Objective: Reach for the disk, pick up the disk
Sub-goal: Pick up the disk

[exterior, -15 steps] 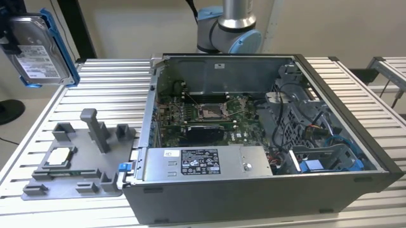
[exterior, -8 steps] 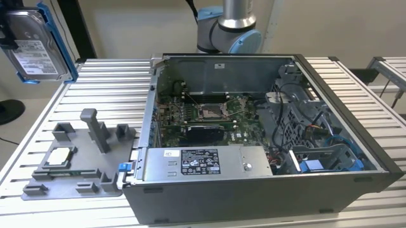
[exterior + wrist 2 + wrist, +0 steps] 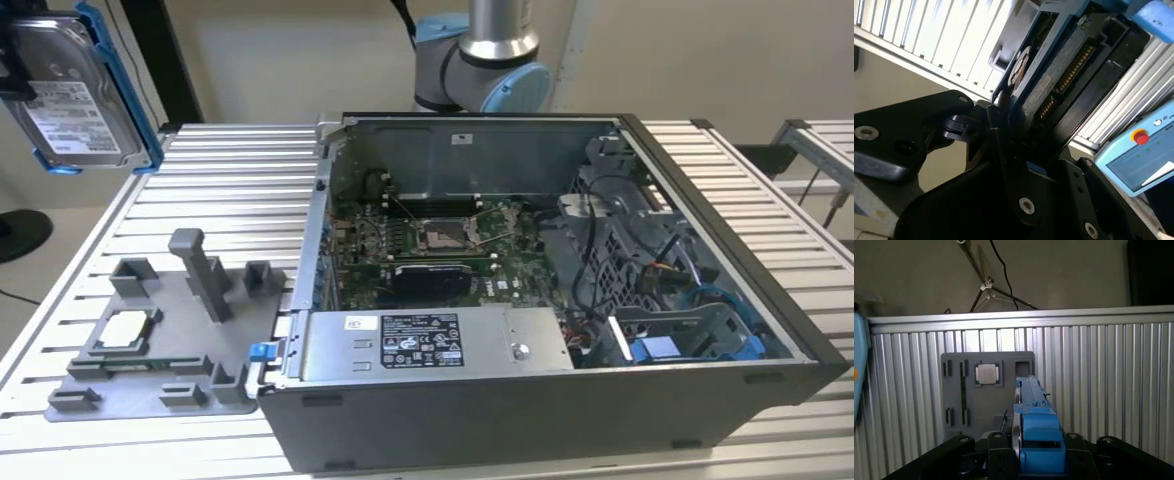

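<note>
Hanging clear of the ribbed aluminium table (image 3: 227, 180), at the exterior view's far left, the flat silver-grey metal disk (image 3: 74, 90) with blue plastic rails stands upright, its white printed label facing the camera. The black gripper (image 3: 1036, 462) is clamped on it. In the first wrist view the disk (image 3: 1036, 425) is seen edge-on, and the dark fingers (image 3: 999, 455) press in on it from both sides. In the second wrist view the same grip shows from the side, with the disk (image 3: 1054, 75) rising out of the closed jaws.

Below the disk in the first wrist view lies the grey plastic fixture (image 3: 986, 390) (a flat plate with slots), holding a square silver chip (image 3: 988, 374) in a recess. In the exterior view this fixture (image 3: 167, 330), with its upright posts, rests on the table at the near left. Just beside it on the right stands the open dark grey computer case (image 3: 534, 420). A silver box (image 3: 427, 345) with a white sticker sits along the case's near wall, and a green circuit board (image 3: 427, 240) lies farther in. The grey and light-blue arm (image 3: 481, 50) rises behind the case.
</note>
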Controlling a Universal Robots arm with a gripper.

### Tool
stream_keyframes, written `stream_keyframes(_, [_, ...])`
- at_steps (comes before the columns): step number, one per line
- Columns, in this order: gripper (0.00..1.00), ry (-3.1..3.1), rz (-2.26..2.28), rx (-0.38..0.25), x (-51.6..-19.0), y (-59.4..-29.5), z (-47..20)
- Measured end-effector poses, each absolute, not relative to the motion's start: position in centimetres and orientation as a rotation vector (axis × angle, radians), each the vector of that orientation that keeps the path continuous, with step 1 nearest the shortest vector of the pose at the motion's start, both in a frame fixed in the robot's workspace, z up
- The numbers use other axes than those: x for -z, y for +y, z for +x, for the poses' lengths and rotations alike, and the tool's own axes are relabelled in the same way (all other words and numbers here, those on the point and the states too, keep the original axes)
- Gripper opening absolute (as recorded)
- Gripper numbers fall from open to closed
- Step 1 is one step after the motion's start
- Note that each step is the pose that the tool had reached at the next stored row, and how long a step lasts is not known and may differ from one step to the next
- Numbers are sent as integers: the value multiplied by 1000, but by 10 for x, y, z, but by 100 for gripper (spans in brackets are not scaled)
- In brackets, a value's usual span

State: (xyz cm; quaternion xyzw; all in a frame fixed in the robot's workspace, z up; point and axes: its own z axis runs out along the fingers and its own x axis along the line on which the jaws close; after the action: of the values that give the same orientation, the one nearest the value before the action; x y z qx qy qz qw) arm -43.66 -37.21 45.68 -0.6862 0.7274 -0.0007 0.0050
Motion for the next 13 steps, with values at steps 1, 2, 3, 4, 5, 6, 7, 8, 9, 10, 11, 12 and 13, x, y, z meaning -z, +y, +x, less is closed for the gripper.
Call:
stream_keyframes(1, [0, 2278, -2149, 2, -457, -372, -437])
stream_keyframes(2, [0, 2278, -2149, 2, -458, -372, -437])
stream_keyframes(3, [0, 2278, -2149, 2, -460, -372, -437])
stream_keyframes(4, [0, 2278, -2149, 2, -463, -372, -437])
stream_keyframes(5, [0, 2278, -2149, 2, -466, -372, -437])
stream_keyframes(6, [0, 2278, -2149, 2, -469, -372, -437])
stream_keyframes(7, [0, 2278, -2149, 2, -471, -372, -437])
stream_keyframes(8, [0, 2278, -2149, 2, -474, -372, -437])
stream_keyframes(9, [0, 2278, -2149, 2, -476, -372, -436])
stream_keyframes(10, [0, 2278, -2149, 2, -477, -372, -437])
stream_keyframes(11, [0, 2278, -2149, 2, -478, -372, -437])
stream_keyframes(12, [0, 2278, -2149, 2, -479, -372, -437])
stream_keyframes(13, [0, 2278, -2149, 2, -479, -372, -437])
